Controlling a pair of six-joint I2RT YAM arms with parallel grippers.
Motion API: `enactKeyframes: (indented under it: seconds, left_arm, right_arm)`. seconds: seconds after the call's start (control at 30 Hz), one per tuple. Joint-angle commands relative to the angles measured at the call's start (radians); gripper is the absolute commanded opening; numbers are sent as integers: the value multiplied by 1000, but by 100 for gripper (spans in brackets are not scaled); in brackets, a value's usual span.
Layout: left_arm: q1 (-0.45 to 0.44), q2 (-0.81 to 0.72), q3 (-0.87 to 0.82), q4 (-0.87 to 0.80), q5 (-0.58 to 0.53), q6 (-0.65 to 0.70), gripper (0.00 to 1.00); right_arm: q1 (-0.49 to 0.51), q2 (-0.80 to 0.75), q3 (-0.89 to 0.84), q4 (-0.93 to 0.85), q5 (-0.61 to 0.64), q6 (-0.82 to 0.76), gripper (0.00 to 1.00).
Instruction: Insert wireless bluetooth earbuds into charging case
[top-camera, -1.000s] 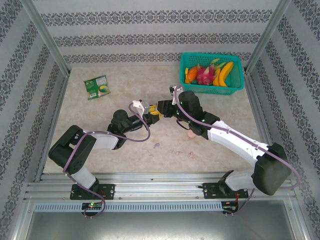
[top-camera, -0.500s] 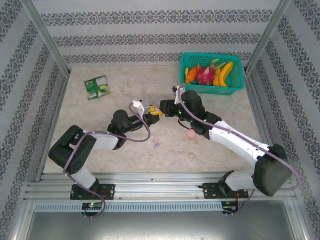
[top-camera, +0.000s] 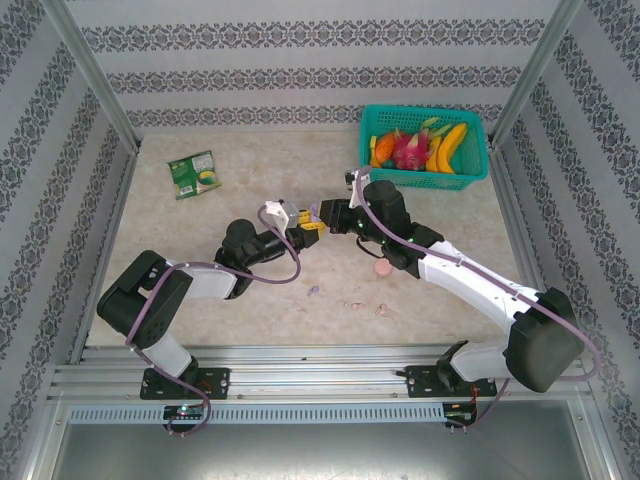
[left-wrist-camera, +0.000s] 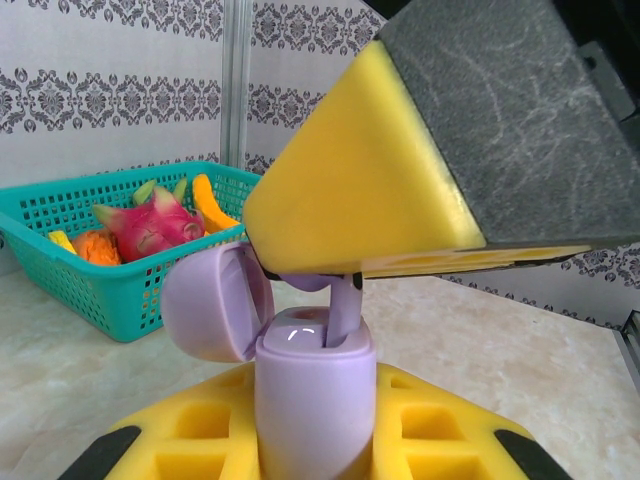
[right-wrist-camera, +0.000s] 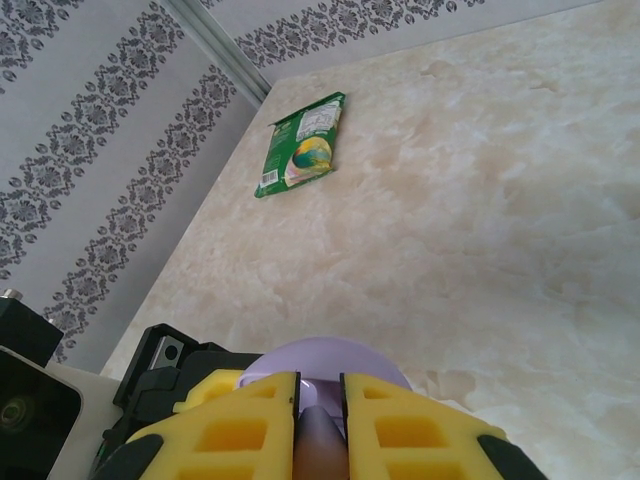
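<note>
Charging case: lilac, upright, with its lid swung open to one side. It sits between the two arms over the middle of the counter.
Left gripper: yellow fingers clamped on the case body from both sides.
Right gripper: closed on a lilac earbud, pinched between its yellow pads directly over the case mouth.
Earbud position: the stem points down and its lower end is at the opening. The left wrist view does not show clearly whether it is seated in its socket.
Done so far: the case is open and held steady, and one earbud has been brought to the opening.
Left to do: press this earbud home and let go. Another lilac bit lies on the counter near the arms, probably the pair's other half, and is not yet picked up. After that, the lid needs closing.
Other pieces: pale pink bits and a pink disc lie on the counter by the right arm, untouched.
Background: a teal basket of fruit and a green packet, both well apart from the work.
</note>
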Motion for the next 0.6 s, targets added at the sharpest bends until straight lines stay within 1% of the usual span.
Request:
enactKeyframes:
  seconds: [0.0,0.2,0.43,0.47,0.57]
  left_arm:
    - [-17,-44,17,84,37,12,0]
    - [-17,-43,23,80,37,12,0]
    - [-16,-41,27,78,38,9,0]
    - [-17,-40,28,78,38,8,0]
    - [-16,-40,24,81,38,8,0]
  right_arm:
    - [10,-12,14,-45,7,-58,13]
    - [56,-10,39,-88,57,-129,13]
    - [86,6,63,-116,87,-158,13]
    - [86,7,67,-118,90,-159,14]
    - [85,3,71,-125,104,-154,26]
